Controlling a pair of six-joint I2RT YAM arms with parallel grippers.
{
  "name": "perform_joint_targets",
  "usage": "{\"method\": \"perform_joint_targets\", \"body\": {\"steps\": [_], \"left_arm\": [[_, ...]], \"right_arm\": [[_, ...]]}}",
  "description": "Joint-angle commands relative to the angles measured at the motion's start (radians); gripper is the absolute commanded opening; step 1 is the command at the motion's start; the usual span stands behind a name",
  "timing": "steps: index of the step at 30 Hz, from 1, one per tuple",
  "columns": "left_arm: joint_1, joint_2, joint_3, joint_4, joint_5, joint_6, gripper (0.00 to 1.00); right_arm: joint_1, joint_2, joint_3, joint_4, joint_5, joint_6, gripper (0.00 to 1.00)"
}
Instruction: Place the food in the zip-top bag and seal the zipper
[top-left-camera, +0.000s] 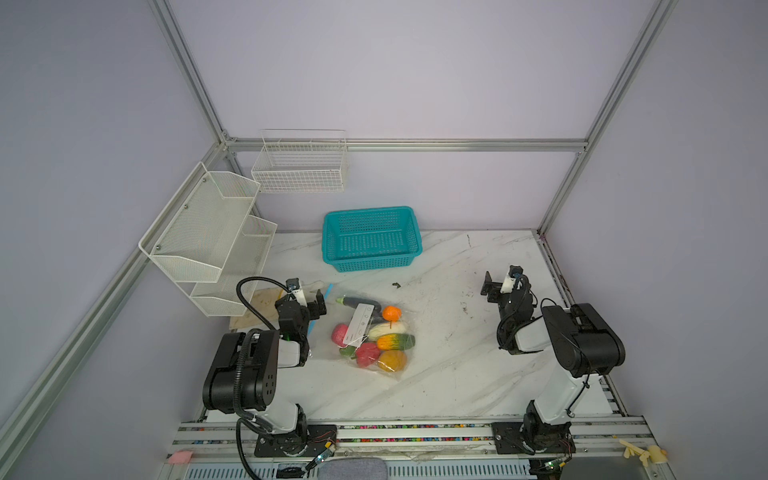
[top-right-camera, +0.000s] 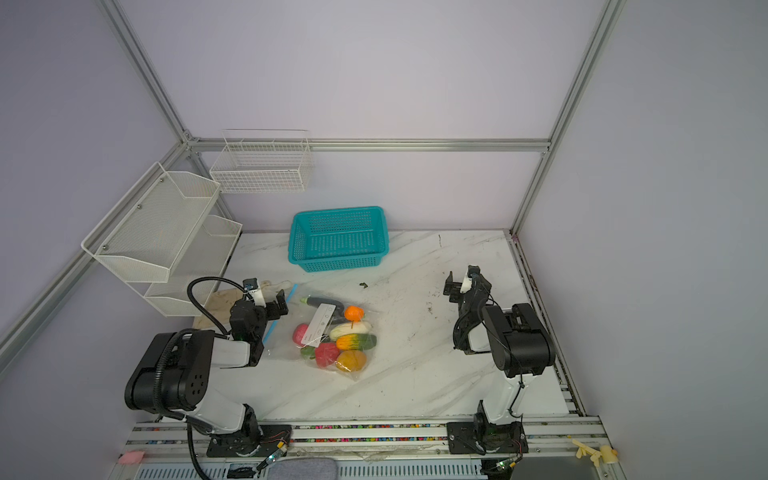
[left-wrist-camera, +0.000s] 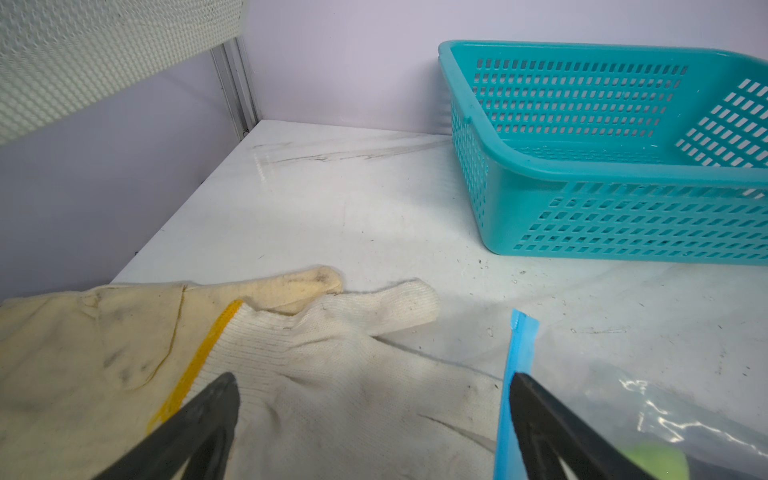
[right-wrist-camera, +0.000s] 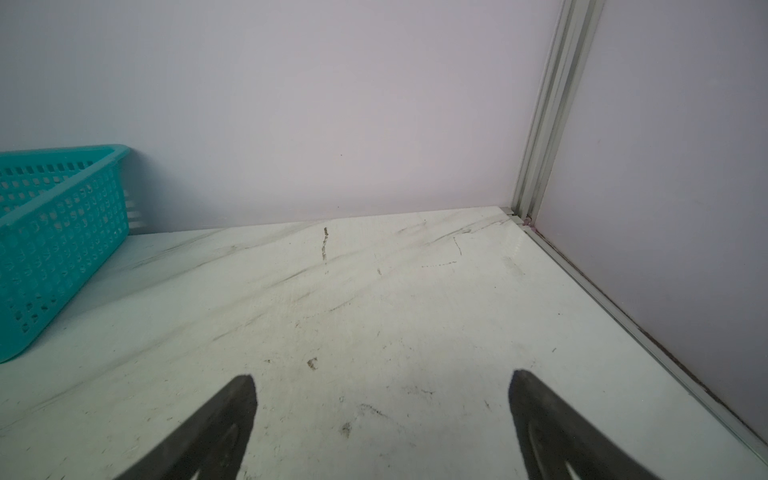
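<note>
The toy fruit and veg (top-left-camera: 395, 341) all look inside the clear crinkly zip-top bag (top-left-camera: 360, 329) on the marble worktop (top-left-camera: 457, 365). Both the left claw (left-wrist-camera: 374, 380) and right claw (right-wrist-camera: 384, 376) gape wide, empty. Can't tell if the light-blue zipper strip (left-wrist-camera: 517, 361) is sealed.

Glossy crinkled plastic bag (left-wrist-camera: 685, 399), knit glove (left-wrist-camera: 353, 374) (soiled)
</note>
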Motion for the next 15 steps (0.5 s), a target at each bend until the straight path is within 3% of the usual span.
{"method": "perform_joint_targets", "body": {"steps": [1,15], "left_arm": [[0.003,0.002,0.001,0.054,0.011,0.030,1.00],[0.002,-0.010,-0.005,0.055,0.011,0.030,1.00]], "right_arm": [[-0.009,0.001,0.028,-0.031,-0.044,0.013,0.97],[-0.018,-0.002,0.025,-0.029,-0.056,0.017,0.97]]}}
